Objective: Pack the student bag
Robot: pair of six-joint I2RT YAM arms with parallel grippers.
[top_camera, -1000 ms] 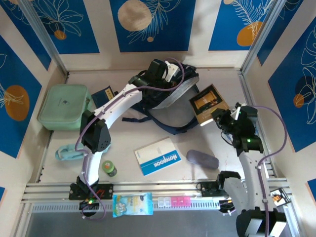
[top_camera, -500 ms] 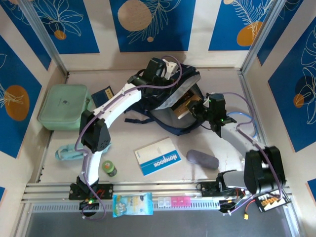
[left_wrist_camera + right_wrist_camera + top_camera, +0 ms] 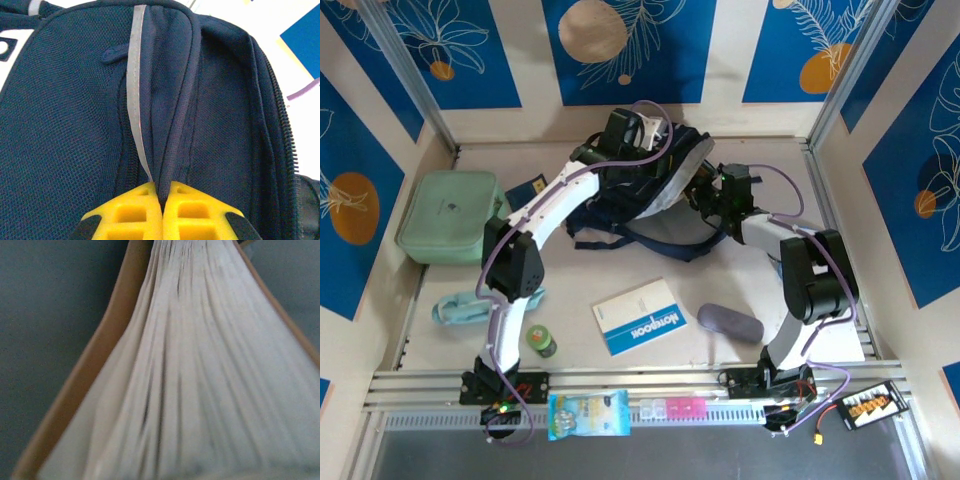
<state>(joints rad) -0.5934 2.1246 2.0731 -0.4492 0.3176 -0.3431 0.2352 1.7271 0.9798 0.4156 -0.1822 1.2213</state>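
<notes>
The student bag (image 3: 660,180), dark navy with black straps, lies at the back middle of the table with its mouth facing right. My left gripper (image 3: 625,133) is at the bag's top. In the left wrist view its yellow fingers (image 3: 130,212) are shut on a fold of navy fabric (image 3: 170,125) beside a grey zip line. My right gripper (image 3: 708,195) is pushed into the bag's mouth. The right wrist view is close on the white page edges of a brown-covered book (image 3: 190,380), with the bag's grey lining (image 3: 45,315) around it. The right fingers themselves are hidden.
A mint green zip case (image 3: 448,215) stands at the left, a dark booklet (image 3: 530,192) beside it. A blue-and-white notebook (image 3: 640,316), grey pouch (image 3: 730,322), green roll (image 3: 541,341) and light blue cloth (image 3: 455,308) lie nearer. A snack packet (image 3: 588,414) sits on the front rail.
My right arm has swung left from the table's right side and carried the book into the bag's mouth. My left gripper has pulled the bag's top back and up a little.
</notes>
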